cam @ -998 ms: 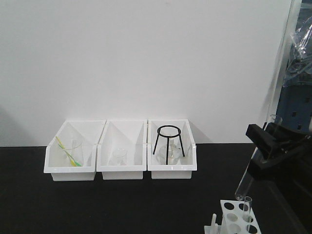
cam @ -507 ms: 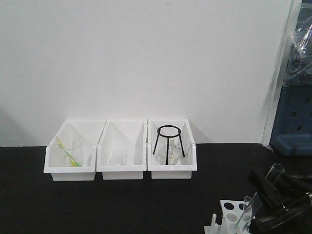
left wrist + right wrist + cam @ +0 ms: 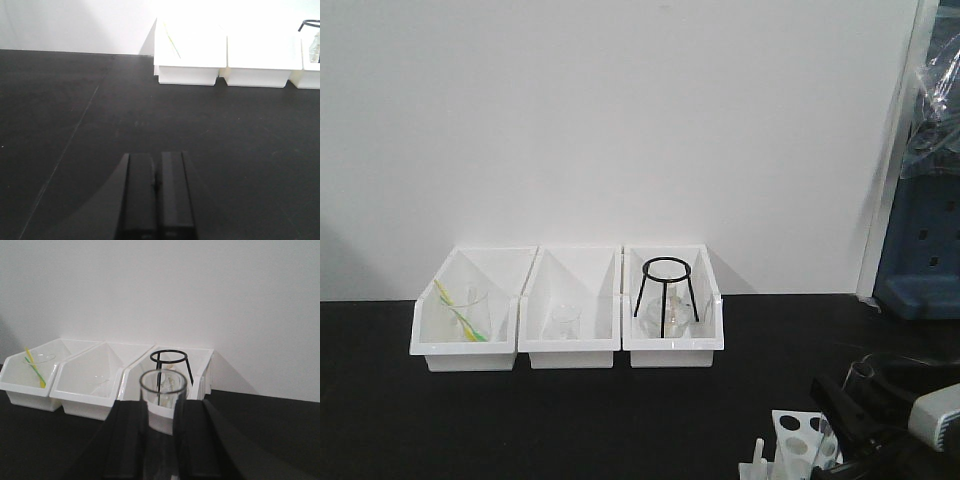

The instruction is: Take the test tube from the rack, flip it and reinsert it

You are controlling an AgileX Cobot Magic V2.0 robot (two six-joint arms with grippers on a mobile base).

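My right gripper is low at the bottom right, right beside the white rack. It is shut on the clear test tube, which tilts down to the left toward the rack's top plate. The tube's lower end is hidden among the rack's holes. In the right wrist view the tube stands between the two black fingers of that gripper, with its round rim above them. My left gripper is shut and empty over the black table.
Three white bins stand in a row at the back: the left one with a beaker and a yellow-green stick, the middle one with a small beaker, the right one with a black ring stand. A blue cabinet stands at the right.
My right gripper has come down with the test tube, from well above the rack to right beside it. The tube's lower end has dropped to the rack's top plate.
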